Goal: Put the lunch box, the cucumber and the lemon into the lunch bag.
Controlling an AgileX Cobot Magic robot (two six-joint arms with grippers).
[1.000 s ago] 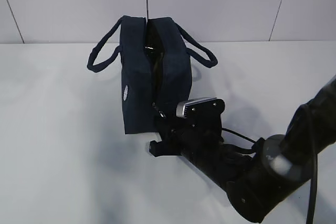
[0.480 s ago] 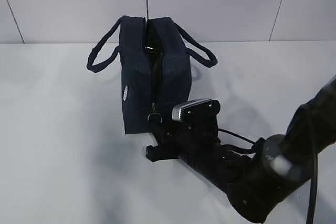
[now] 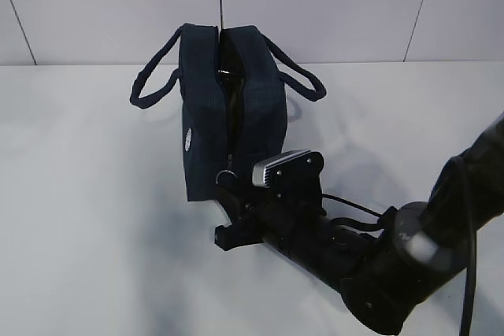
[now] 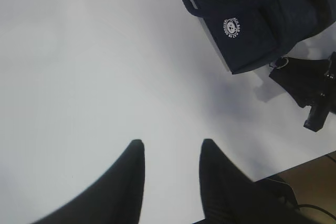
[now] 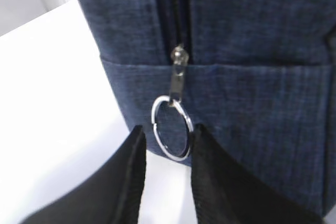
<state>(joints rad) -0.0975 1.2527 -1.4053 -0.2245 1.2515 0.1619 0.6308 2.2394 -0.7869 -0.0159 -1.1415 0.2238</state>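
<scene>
Lunch bag [image 3: 224, 112], dark navy fabric, stood on the white table [image 3: 87, 194] with the right gripper [image 5: 164, 153] at the foot of its near end. In the right wrist view the two black fingers [image 5: 131, 182] stood narrowly parted on either side of the silver ring pull [image 5: 171, 128]; whether they pinched the ring or merely flanked it could not be told. The ring hung from the zipper slider [image 5: 178, 56], low on the bag's end panel. In the exterior view the right arm [image 3: 378, 265] reached in from the lower right, and the bag's top gaped slightly between two loop handles [image 3: 150, 84]. The left gripper [image 4: 170, 153] hovered over bare table with its fingers partly spread and nothing between them; the bag's white round logo [image 4: 232, 28] lay well apart from it, toward the upper right of the left wrist view.
</scene>
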